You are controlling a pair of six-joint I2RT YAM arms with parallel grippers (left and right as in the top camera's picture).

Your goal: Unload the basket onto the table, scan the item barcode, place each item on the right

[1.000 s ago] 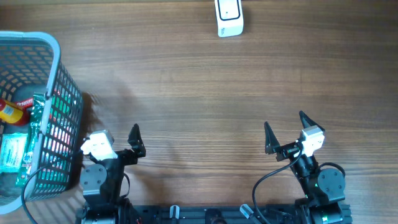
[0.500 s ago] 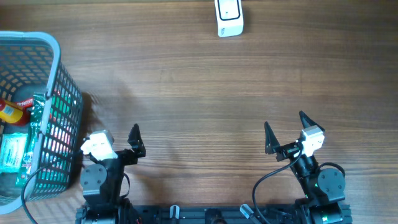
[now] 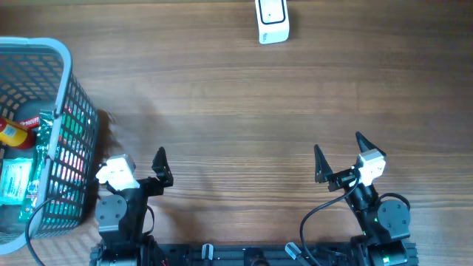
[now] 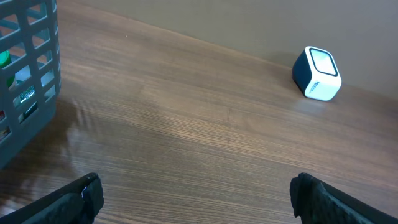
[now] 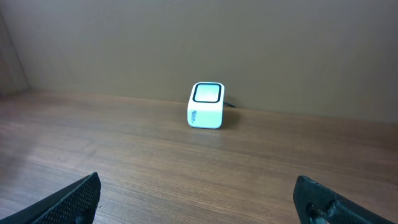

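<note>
The goods to scan lie in the grey basket (image 3: 68, 89) at the tabletop's (image 3: 222, 111) left end. I see a green packet (image 3: 15, 181) and a red-and-yellow thing (image 3: 10, 134), half cut off. I judge the packet light, crinkly and slippery, so I'd pinch an edge. The mesh hides any barcode. The scanner (image 3: 272, 21) stands well apart. The left pincer (image 4: 196, 193) and right pincer (image 3: 338, 144) gape wide, empty.

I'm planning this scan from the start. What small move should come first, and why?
Probably swing the left gripper over the basket: it is open and empty right beside it, the items lie inside, and nothing sits before the scanner.
</note>
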